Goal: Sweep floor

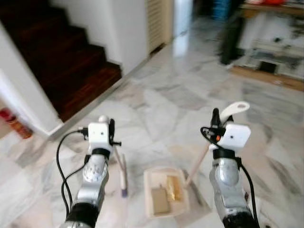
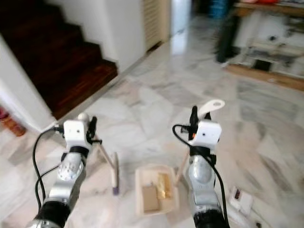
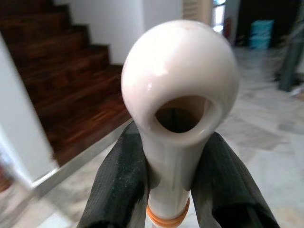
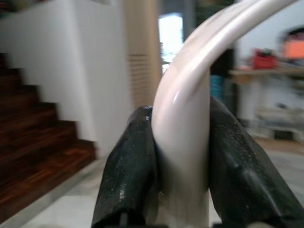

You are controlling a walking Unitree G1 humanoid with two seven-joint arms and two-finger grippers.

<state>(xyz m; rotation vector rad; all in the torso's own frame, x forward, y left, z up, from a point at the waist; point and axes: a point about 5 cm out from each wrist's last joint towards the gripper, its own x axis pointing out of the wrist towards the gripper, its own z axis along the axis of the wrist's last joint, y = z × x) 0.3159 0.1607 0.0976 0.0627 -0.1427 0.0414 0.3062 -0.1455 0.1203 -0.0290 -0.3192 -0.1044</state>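
Note:
My left gripper (image 1: pixel 109 127) is shut on the cream broom handle (image 3: pixel 180 95), just below its rounded end with a hole. The broom (image 1: pixel 122 175) slants down to the marble floor (image 1: pixel 156 114) beside the pan. My right gripper (image 1: pixel 216 118) is shut on the curved cream dustpan handle (image 4: pixel 185 104), whose looped tip (image 1: pixel 237 108) sticks up past the fingers (image 4: pixel 128 175). The cream dustpan (image 1: pixel 148 179) rests on the floor between my arms. It holds a few yellow and brown scraps (image 1: pixel 167 192).
A dark wooden staircase (image 1: pixel 61 57) rises at the left behind a white wall (image 1: pixel 123 28). Shelving and a dark object (image 1: pixel 275 52) stand at the far right. Red things (image 1: pixel 14 121) sit by the left wall. A small white item (image 2: pixel 242 202) lies near my right arm.

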